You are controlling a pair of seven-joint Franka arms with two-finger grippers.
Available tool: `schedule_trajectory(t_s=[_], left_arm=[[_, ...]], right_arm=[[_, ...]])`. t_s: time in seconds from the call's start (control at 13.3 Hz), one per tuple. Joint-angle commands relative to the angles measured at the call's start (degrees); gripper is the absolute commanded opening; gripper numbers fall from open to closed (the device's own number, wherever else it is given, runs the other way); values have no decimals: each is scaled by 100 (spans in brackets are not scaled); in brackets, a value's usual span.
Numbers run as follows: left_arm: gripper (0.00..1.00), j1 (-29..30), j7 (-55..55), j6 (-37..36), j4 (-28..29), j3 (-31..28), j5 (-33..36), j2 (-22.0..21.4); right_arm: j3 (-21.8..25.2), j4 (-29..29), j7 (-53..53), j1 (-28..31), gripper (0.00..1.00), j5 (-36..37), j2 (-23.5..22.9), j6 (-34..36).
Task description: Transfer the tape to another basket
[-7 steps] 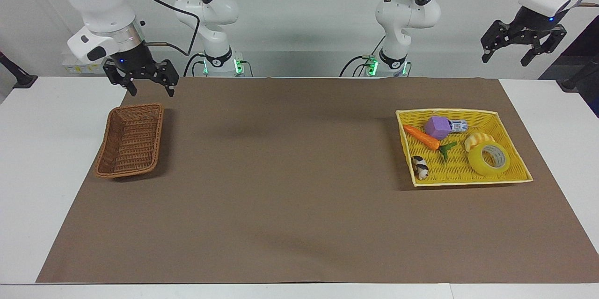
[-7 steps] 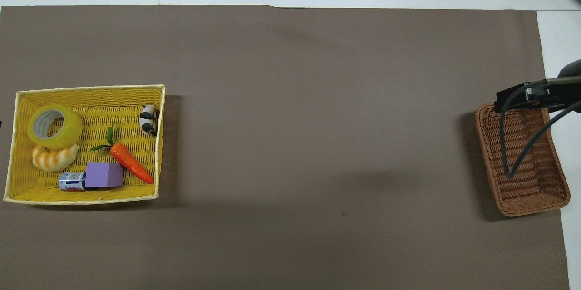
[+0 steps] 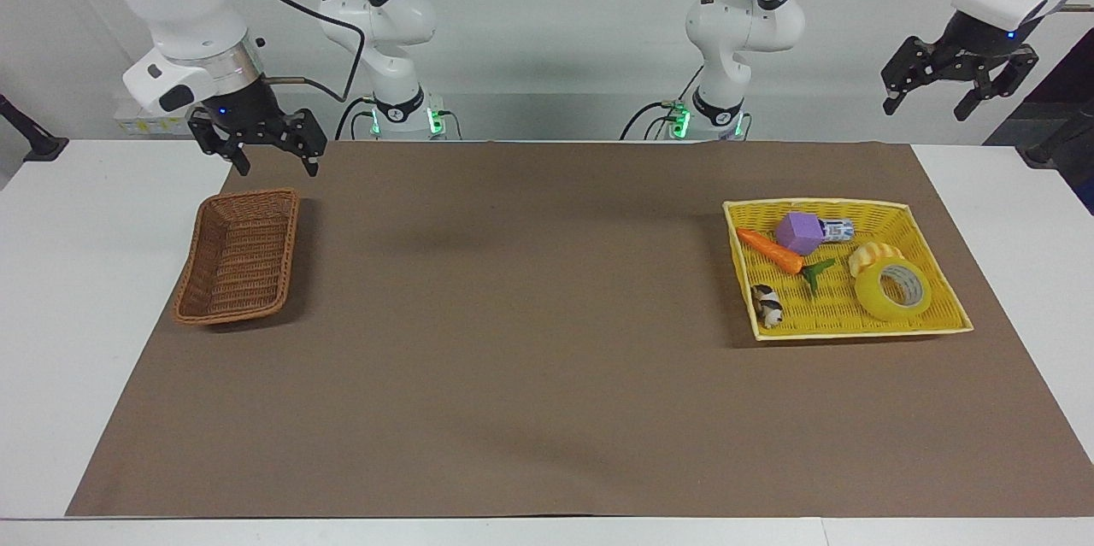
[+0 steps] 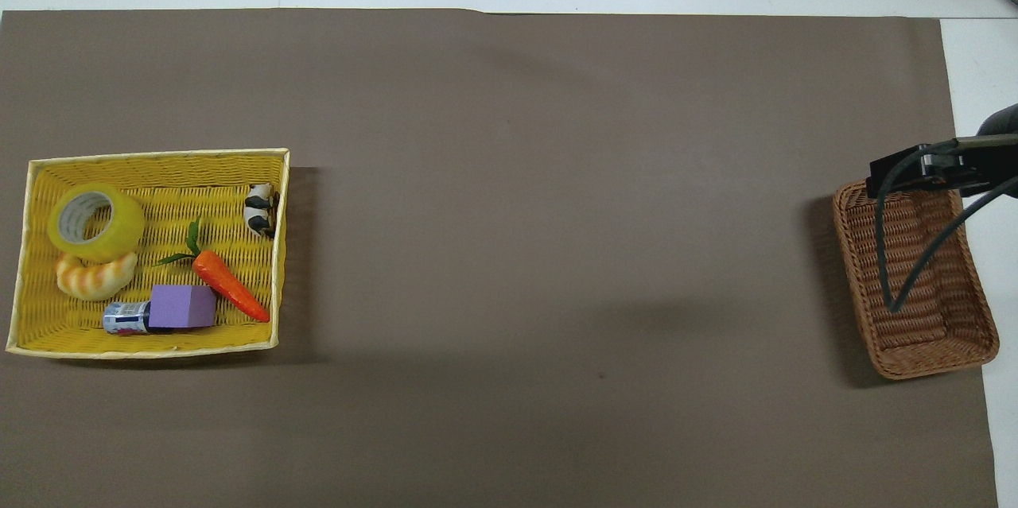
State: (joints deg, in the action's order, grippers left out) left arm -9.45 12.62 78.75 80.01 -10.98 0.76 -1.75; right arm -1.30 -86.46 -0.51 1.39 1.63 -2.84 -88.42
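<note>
1. Yellow tape (image 3: 893, 290) lies flat, core upward, in the yellow basket (image 3: 855, 329), lower right of the facing view.
2. Left tool (image 3: 959, 86), fingers apart, hangs upper right, clearly nearer.
3. Right tool (image 3: 256, 144), fingers apart, waits over the brown basket (image 3: 237, 256), middle left.

Two baskets: one brown basket (image 3: 238, 256), one yellow basket (image 3: 940, 277); one tape (image 3: 894, 290), one carrot (image 3: 769, 250), one purple block (image 3: 800, 232)

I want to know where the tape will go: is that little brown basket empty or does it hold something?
Empty. The brown basket shows only bare woven bottom in the facing view; the tape lies in the yellow basket.
</note>
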Motion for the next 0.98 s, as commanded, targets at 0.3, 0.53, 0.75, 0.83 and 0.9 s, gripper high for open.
schedule_trajectory(t_s=[0.3, 0.53, 0.75, 0.83, 0.9], left_arm=[[100, 13, 101, 797, 734, -62, 21, -422], [100, 188, 371, 1131, 1058, -71, 4, -353], [100, 488, 864, 1967, 1570, -71, -23, -265], [100, 531, 952, 2134, 1570, -71, -31, -64], [100, 671, 1057, 2388, 1570, -71, -110, 94]], right_arm=[[-46, 15, -72, 81, 100, -93, 29, 53], [-46, 15, -72, 81, 100, -93, 29, 53], [-37, 15, -72, 81, 100, -93, 29, 53], [-46, 15, -72, 81, 100, -93, 29, 53], [-46, 15, -72, 81, 100, -93, 29, 53]])
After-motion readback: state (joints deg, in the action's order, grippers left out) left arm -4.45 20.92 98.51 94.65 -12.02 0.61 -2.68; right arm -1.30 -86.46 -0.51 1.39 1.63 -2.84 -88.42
